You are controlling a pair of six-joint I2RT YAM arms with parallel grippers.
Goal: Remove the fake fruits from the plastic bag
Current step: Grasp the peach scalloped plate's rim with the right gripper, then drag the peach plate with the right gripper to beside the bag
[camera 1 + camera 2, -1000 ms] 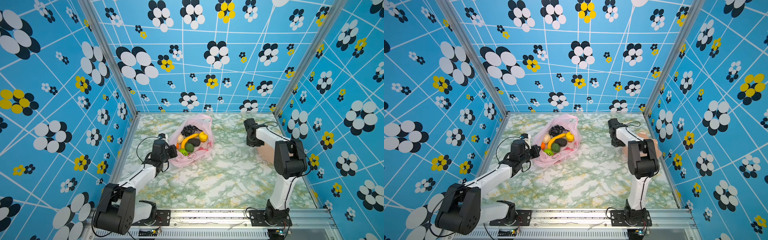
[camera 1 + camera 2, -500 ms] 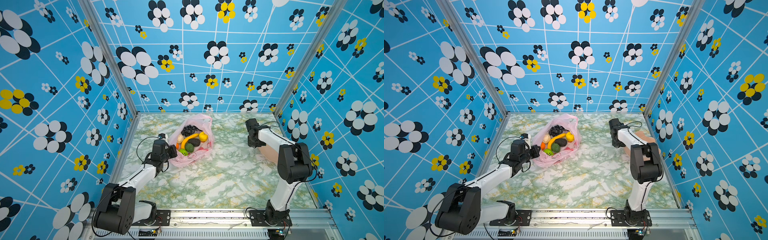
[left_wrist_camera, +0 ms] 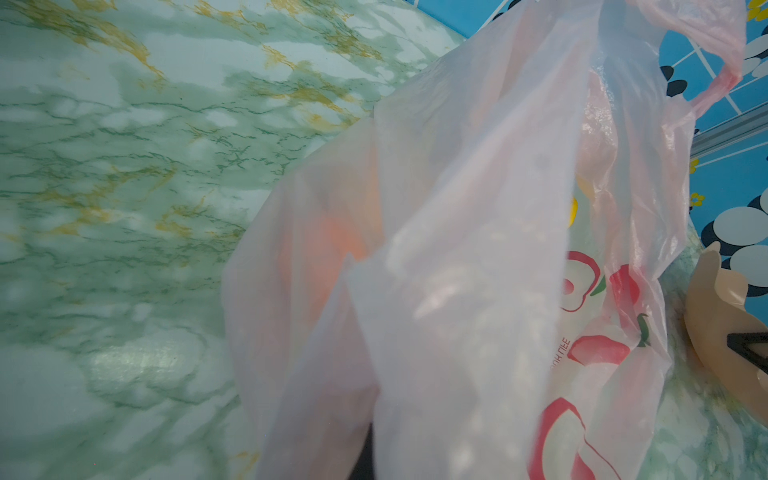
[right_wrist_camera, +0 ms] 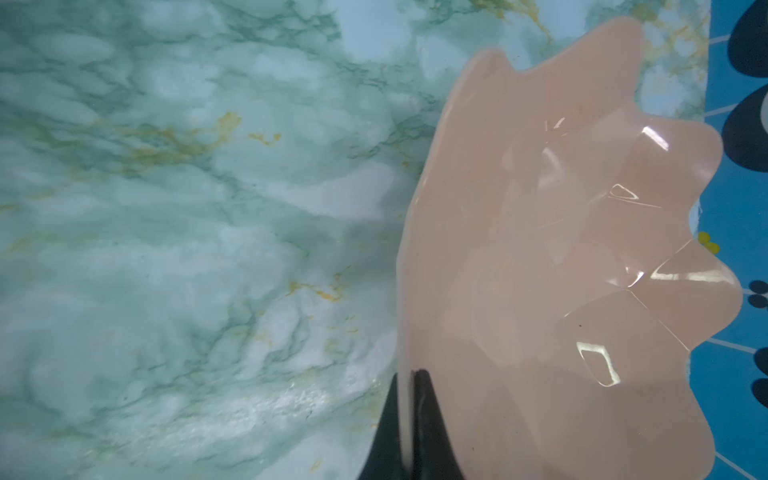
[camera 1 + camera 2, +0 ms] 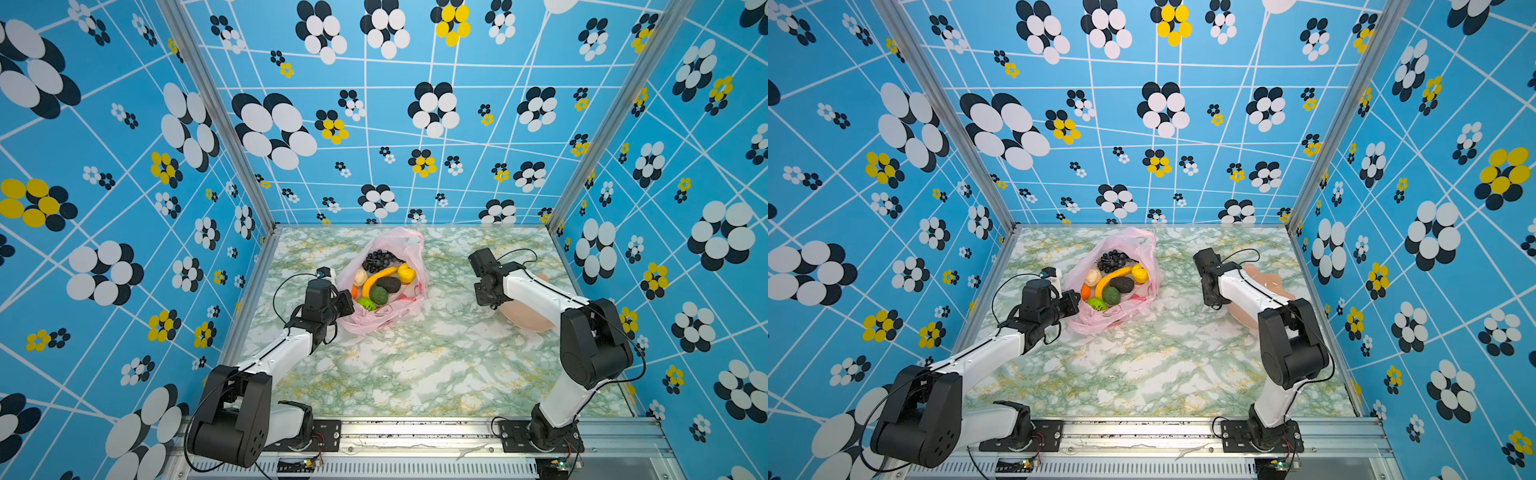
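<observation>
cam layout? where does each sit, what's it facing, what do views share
Top views: high above the arm bases, looking down on the table; both arms, left gripper and right gripper show.
Left wrist: on the left arm, close against the plastic bag; its gripper mostly hidden behind film.
Right wrist: on the right arm, facing the bowl; fingertips pinch its rim.
Shared: left wrist and both top views show plastic bag and bowl.

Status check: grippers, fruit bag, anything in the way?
Left gripper shut on plastic bag edge. Right gripper shut on peach bowl rim. Fake fruits in the bag, none out. Bag mouth open, unobstructed.
</observation>
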